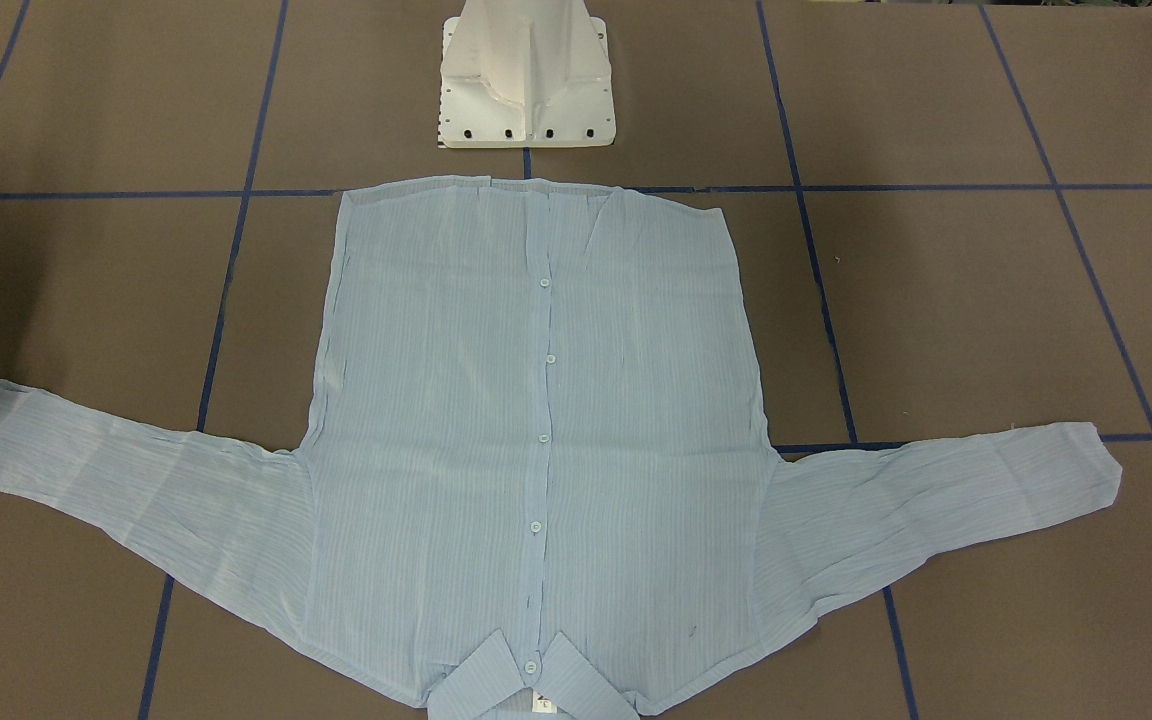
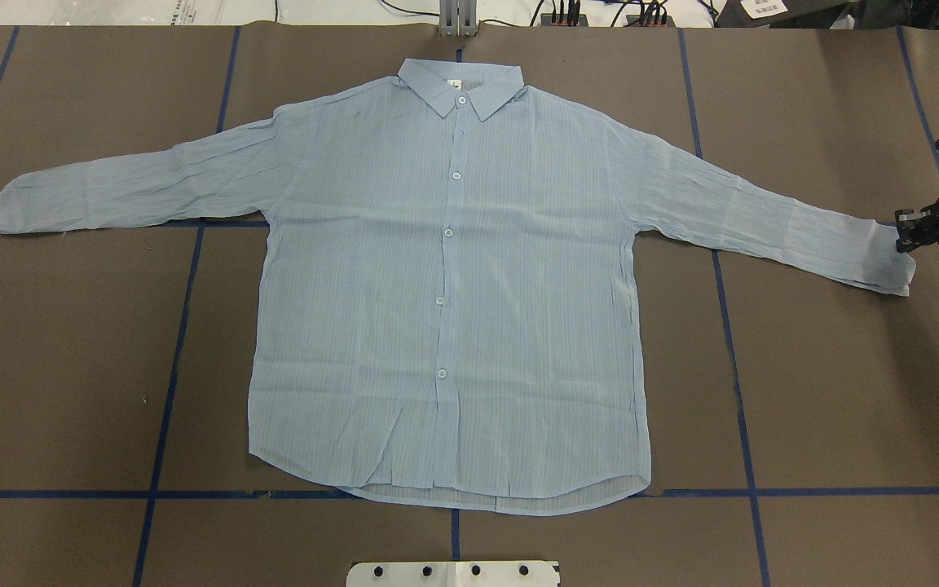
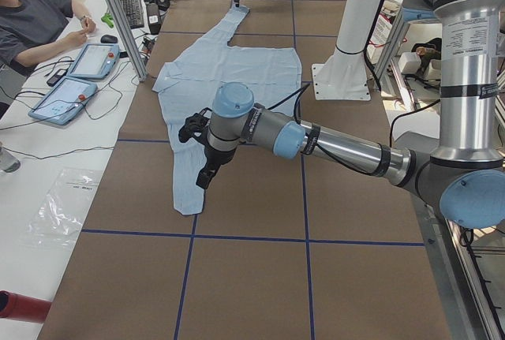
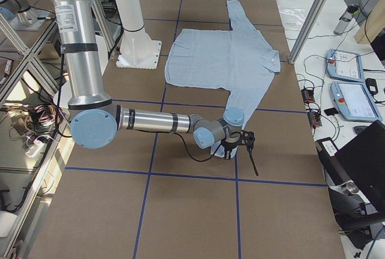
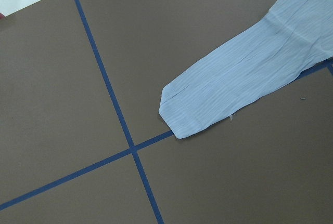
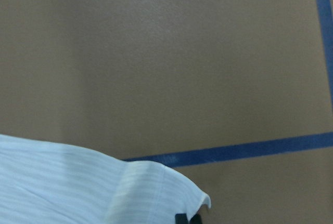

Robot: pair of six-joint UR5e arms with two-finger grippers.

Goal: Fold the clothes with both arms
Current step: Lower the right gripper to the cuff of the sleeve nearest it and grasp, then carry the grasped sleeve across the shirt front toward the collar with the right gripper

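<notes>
"Where is the shirt [image 2: 445, 285]?"

"It lies flat on the brown worktop [image 2: 70, 367], buttons up, with both sleeves stretched out to the sides. Its collar [image 2: 461, 86] is on the side far from the robot."

"And the right gripper [image 2: 903, 238]?"

"It touches the end of one cuff [image 2: 885, 261]. It pinches the cloth."

"And the left gripper [image 3: 205, 176]?"

"It hangs above the other sleeve [image 3: 189, 174]. Spread or pressed together? That cannot be told."
</notes>
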